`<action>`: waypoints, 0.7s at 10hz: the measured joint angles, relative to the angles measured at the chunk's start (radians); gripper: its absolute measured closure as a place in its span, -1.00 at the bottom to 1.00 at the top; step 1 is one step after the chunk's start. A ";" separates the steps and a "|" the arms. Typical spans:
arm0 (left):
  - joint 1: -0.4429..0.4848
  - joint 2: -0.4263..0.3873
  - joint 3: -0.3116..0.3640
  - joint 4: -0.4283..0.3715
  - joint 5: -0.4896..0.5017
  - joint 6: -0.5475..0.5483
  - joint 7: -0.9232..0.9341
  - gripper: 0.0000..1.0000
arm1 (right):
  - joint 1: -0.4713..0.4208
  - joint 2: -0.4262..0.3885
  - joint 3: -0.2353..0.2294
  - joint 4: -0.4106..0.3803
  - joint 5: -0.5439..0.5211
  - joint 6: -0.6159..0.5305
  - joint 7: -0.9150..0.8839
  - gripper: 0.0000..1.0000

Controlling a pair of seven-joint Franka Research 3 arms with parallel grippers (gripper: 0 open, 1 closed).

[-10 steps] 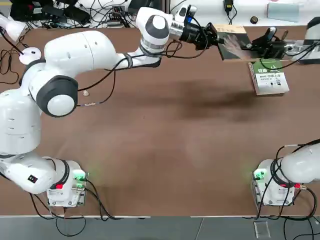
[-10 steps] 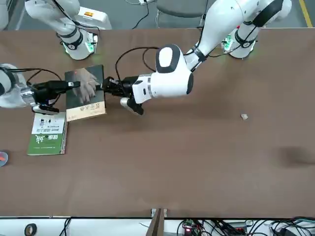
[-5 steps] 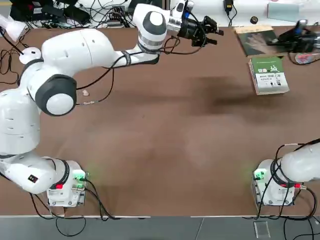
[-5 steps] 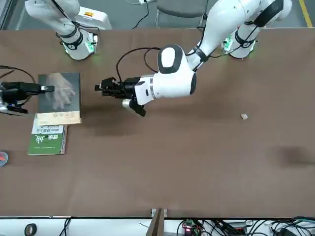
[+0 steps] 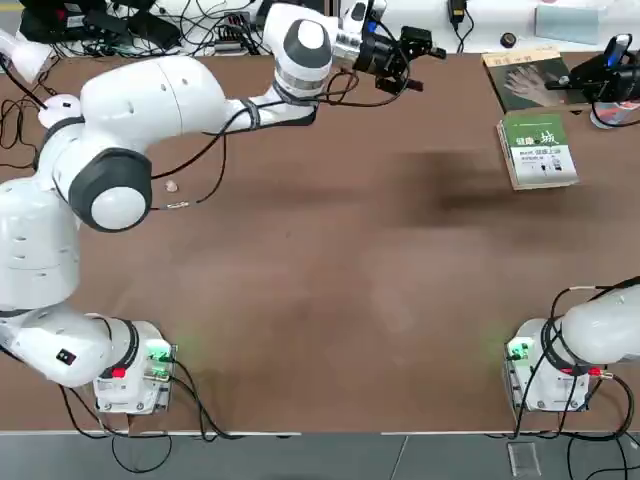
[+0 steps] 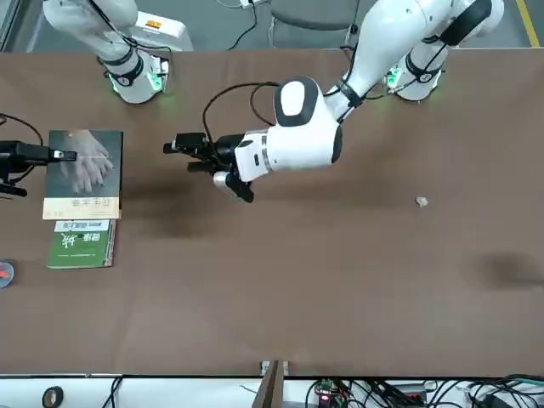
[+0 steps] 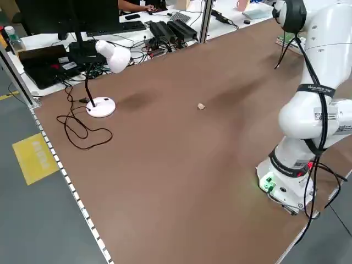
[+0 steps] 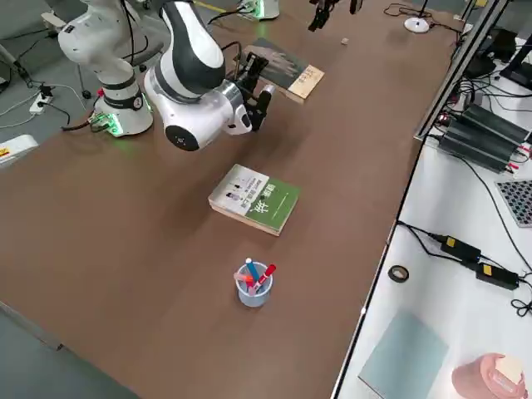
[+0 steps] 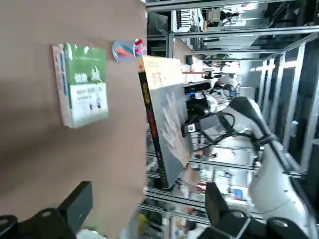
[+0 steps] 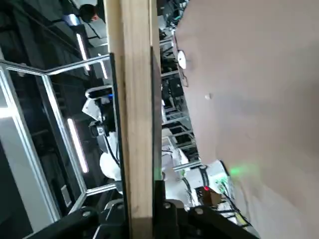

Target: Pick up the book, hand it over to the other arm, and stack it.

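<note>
The book (image 5: 528, 80), dark grey with a pale hand on its cover and a tan band, is clamped at one edge by my right gripper (image 5: 592, 78), which is shut on it. It hangs at the table's far right, just beyond the green-and-white book (image 5: 540, 150). The front view has the book (image 6: 82, 172) behind the green book (image 6: 81, 244), with the right gripper (image 6: 58, 155) on it. My left gripper (image 5: 420, 62) stands open and empty, well apart from the book; its open fingers also show in the front view (image 6: 177, 153). The left wrist view looks across at the held book (image 9: 167, 134).
A blue pen cup (image 8: 253, 283) stands near the green book (image 8: 253, 199) by the table edge. A white desk lamp (image 5: 58, 106) sits at the far left, with a small crumb (image 5: 171, 185) on the table. Cables and gear line the far edge.
My left gripper has opened, let go of the book and drawn back. The right gripper, still shut on the book, has carried it toward the table's right edge, beside the green book.
</note>
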 joint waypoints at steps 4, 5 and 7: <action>0.110 -0.058 0.023 -0.117 0.328 -0.035 -0.043 -1.00 | -0.082 0.100 -0.004 0.063 -0.082 -0.084 -0.089 0.69; 0.165 -0.085 0.024 -0.145 0.445 -0.107 -0.079 -1.00 | -0.112 0.132 0.008 0.084 -0.105 -0.105 -0.130 0.69; 0.281 -0.137 0.023 -0.165 0.664 -0.302 -0.172 -1.00 | -0.169 0.203 0.042 0.144 -0.156 -0.134 -0.207 0.69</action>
